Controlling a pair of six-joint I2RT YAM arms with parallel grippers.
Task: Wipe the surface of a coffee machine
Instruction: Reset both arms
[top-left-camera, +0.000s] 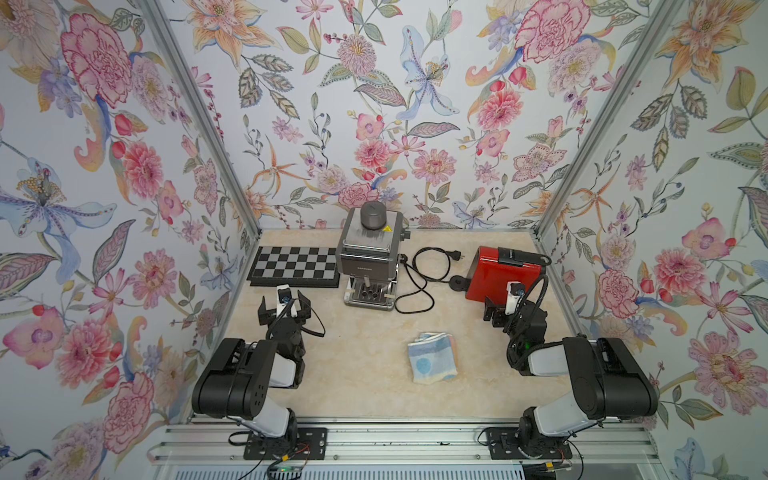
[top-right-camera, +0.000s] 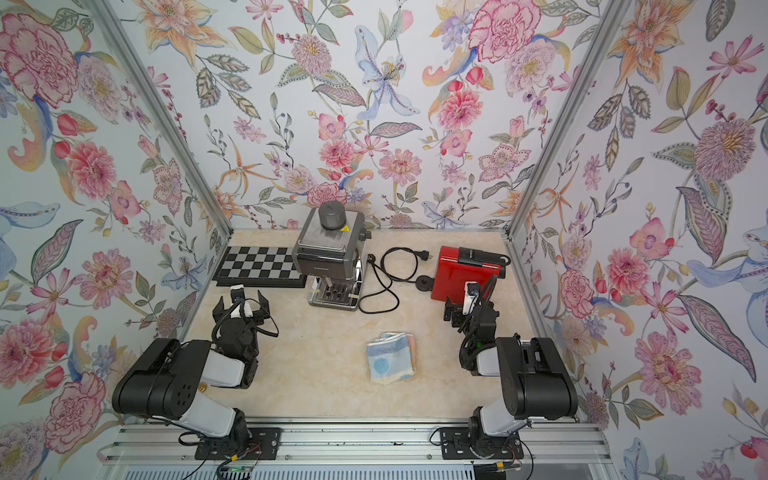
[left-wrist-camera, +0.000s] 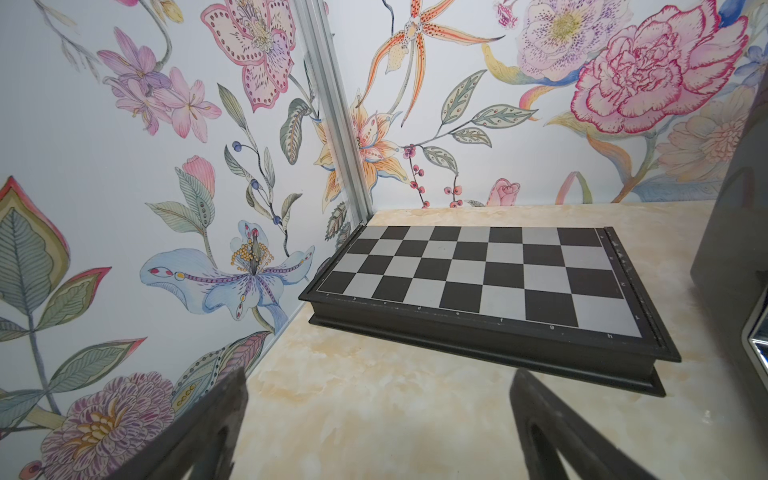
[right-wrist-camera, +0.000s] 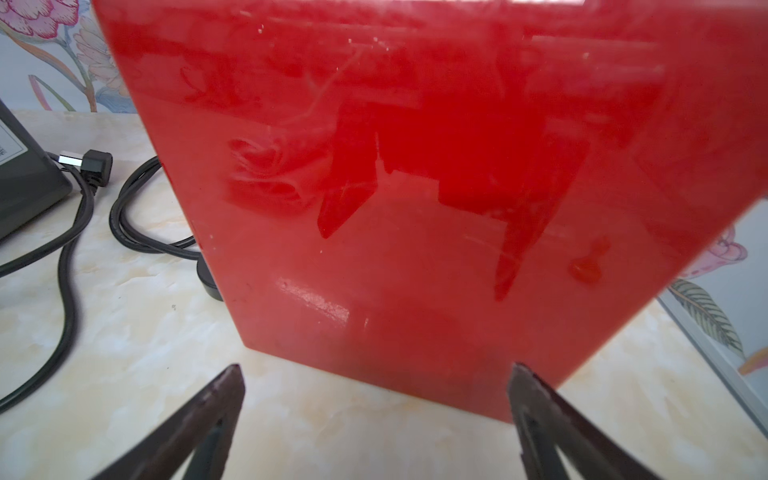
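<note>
Left claw (top-left-camera: 281, 298) stands with its fingers (left-wrist-camera: 216, 419) wide apart and nothing between them, low over the worktop (top-left-camera: 361, 386). Just ahead of it lies a chessboard (left-wrist-camera: 478, 274). Ahead to its right stands the grey machine (top-left-camera: 368, 249), with its drip tray (top-left-camera: 368, 296) on the side facing the claws. Right claw (right-wrist-camera: 375, 367) is spread just as wide and empty, pointed at the red machine (right-wrist-camera: 415, 187), which stands close in front of it and mirrors the claw in a glossy side. Cloth (top-left-camera: 432, 357) lies folded on the worktop between the two claws but behind them, nearer the right claw and touched by neither. Black cords (top-left-camera: 419, 274) coil between the two machines, ahead and to the left of the right claw. One plug (right-wrist-camera: 89, 164) lies near the grey machine's foot.
</note>
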